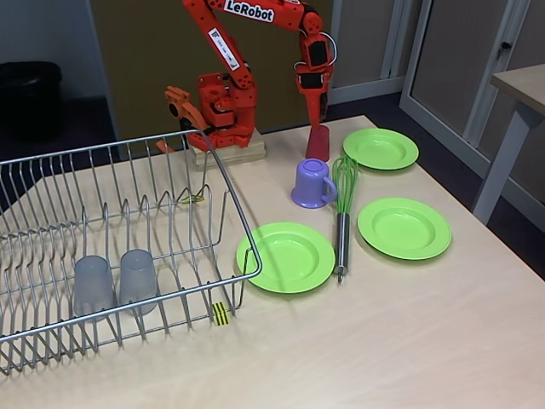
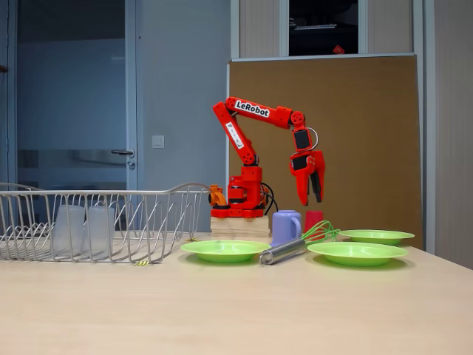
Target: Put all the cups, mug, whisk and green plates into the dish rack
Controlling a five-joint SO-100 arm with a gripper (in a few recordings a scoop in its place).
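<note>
The gripper (image 2: 311, 194) hung just above the red cup (image 2: 314, 220), right of centre in a fixed view, its fingers parted and pointing down with nothing between them. In the other fixed view the gripper (image 1: 317, 115) sat near the top middle of the frame, its tip right over the red cup (image 1: 318, 142), so I could not tell from there whether it touched the cup yet.

The step in hand looked to be picking up the red cup. Two grey cups (image 1: 115, 282) already stood side by side in the dish rack (image 1: 128, 256) at the lower left of the frame. Outside the rack were the purple mug (image 1: 312, 183), just below the red cup near the middle, the whisk (image 1: 343, 213) lying beside the mug with its green loops toward the top and its metal handle pointing down, and three green plates (image 1: 285, 256): one beside the rack's right edge, one at centre right, one at upper right.

The next move would likely call for lowering straight down so the fingers straddled the cup's rim or wall, closing, then lifting clear of the mug before swinging left to the rack.

The arm rose from its base at top centre, its upper section leaning back, the forearm reaching out to the right almost level, and the wrist bent sharply down so the gripper hung close to upright.
</note>
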